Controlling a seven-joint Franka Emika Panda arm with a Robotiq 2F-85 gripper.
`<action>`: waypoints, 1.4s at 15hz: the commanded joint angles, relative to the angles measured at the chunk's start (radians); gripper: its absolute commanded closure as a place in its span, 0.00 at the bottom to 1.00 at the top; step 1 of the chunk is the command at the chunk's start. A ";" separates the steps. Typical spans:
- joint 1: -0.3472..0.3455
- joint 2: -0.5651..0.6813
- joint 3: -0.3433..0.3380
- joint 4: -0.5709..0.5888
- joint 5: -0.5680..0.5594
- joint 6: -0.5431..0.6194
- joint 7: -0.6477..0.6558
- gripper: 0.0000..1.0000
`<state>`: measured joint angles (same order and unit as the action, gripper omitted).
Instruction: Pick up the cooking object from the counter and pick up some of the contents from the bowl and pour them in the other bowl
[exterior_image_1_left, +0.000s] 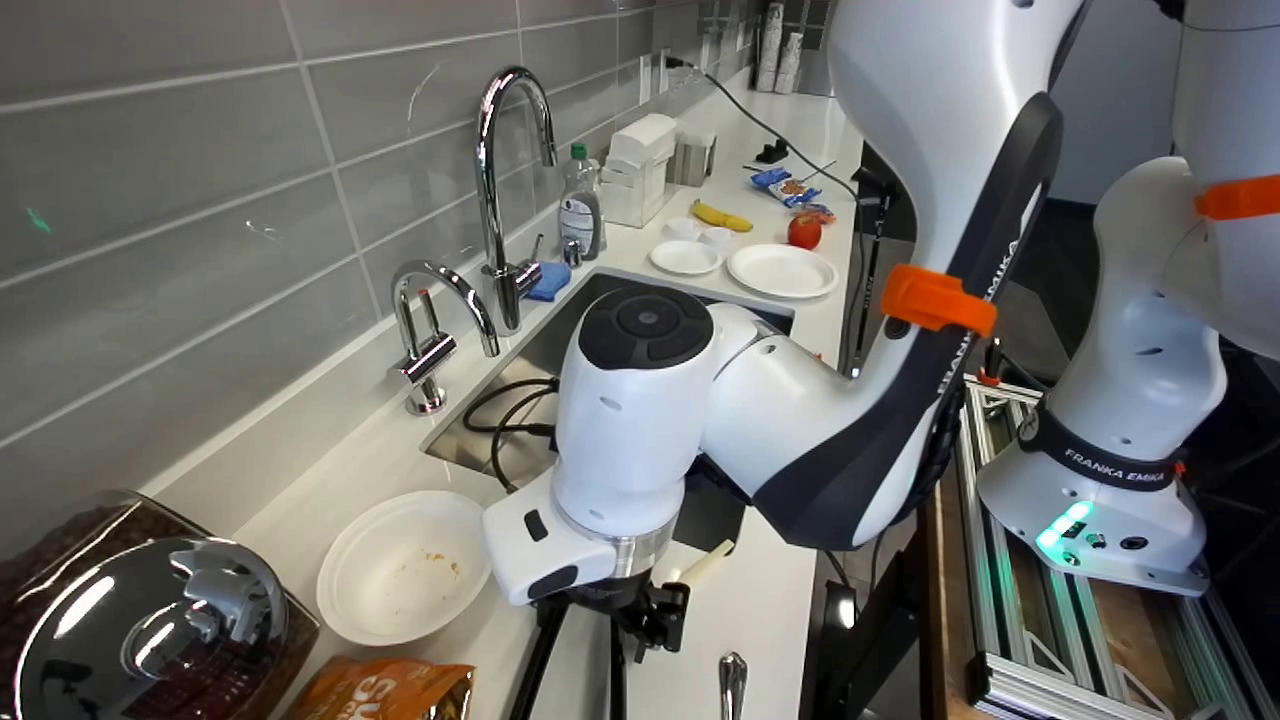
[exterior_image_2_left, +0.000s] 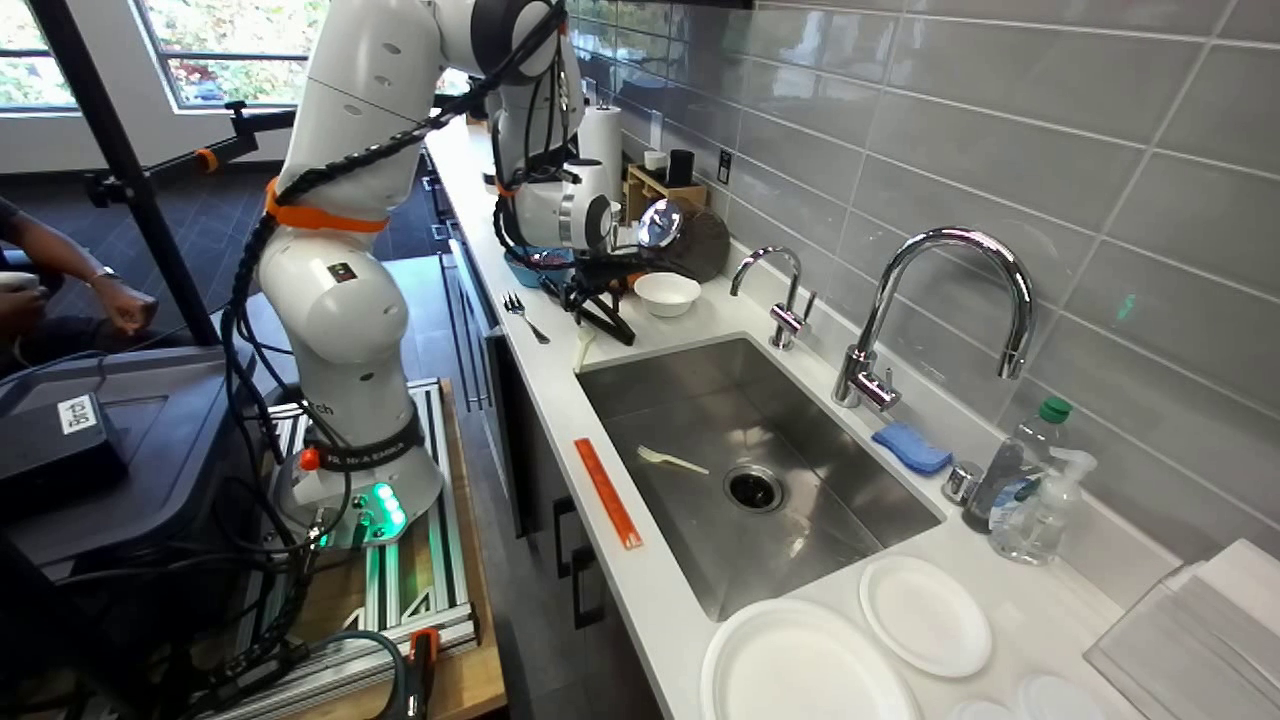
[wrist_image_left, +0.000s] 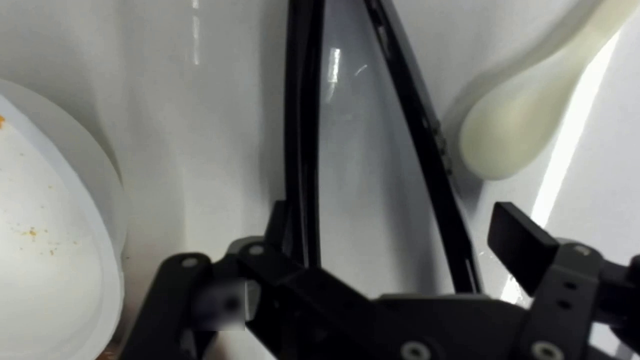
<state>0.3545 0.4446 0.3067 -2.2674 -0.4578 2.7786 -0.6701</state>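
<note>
Here, glossy V-shaped utensil (wrist_image_left: 302, 130), round white bowl (exterior_image_1_left: 385, 575)

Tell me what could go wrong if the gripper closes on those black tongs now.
In the wrist view, the open gripper looks off-centre: one jaw is close against the tongs, the other stands apart from them, so closing might drag or twist them. The tongs' two legs are spread, so they could spring or slip when squeezed. The spoon lies close beside them and might get nudged.
</note>
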 joint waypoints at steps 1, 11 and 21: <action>0.015 0.026 -0.015 0.018 -0.032 0.019 0.030 0.00; 0.007 0.025 -0.005 0.027 -0.024 0.008 0.018 0.00; 0.006 0.029 -0.026 0.025 -0.028 0.014 0.029 0.00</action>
<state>0.3542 0.4598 0.2910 -2.2505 -0.4592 2.7786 -0.6678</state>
